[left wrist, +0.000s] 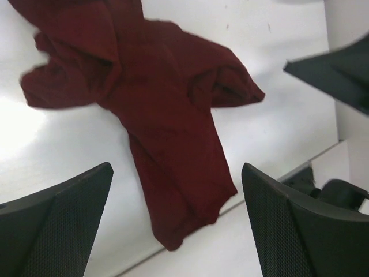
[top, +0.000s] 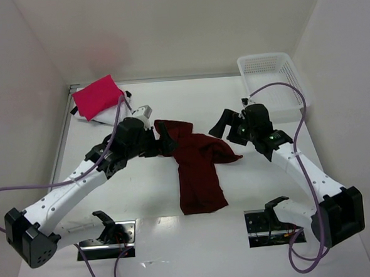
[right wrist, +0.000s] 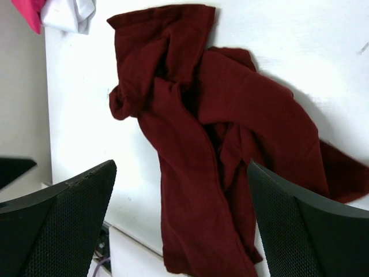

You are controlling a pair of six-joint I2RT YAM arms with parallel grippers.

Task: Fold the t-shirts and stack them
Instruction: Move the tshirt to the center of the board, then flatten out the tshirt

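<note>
Maroon t-shirt (top: 198, 169) lies lengthwise toward the bench's near edge, between your empty, wide-open left gripper (top: 167, 139), seemingly nearer, and right gripper (top: 225, 125).

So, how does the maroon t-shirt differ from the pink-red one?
The maroon t-shirt lies rumpled mid-table; the pink-red t-shirt is folded into a rectangle at the far left corner. The maroon one covers more area than the pink-red one. It lies on the bare table; the pink-red one rests on white cloth. Both are plain cloth.
</note>
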